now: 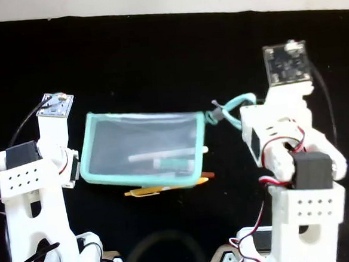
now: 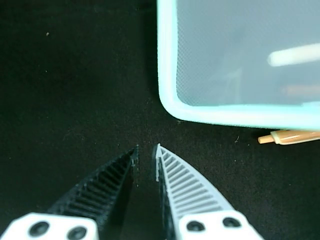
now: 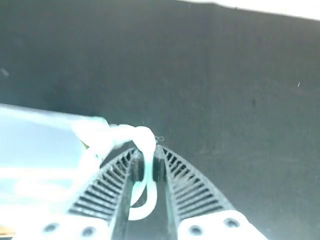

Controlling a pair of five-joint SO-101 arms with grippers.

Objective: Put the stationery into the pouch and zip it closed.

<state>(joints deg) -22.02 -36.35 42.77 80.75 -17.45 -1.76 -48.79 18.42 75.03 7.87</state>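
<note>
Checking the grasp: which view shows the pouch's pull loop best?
Right wrist view: close up, the loop is pinched in the right hand. High view shows it small, running from the pouch to that hand. Left wrist view looks at the pouch's opposite corner instead.

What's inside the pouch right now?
Through the mesh of the pouch, a white stick-shaped item and a teal-and-white one lie near one long edge. A yellow-orange pen pokes out from beneath that edge; its middle is covered, and anything else is too blurred to tell.
</note>
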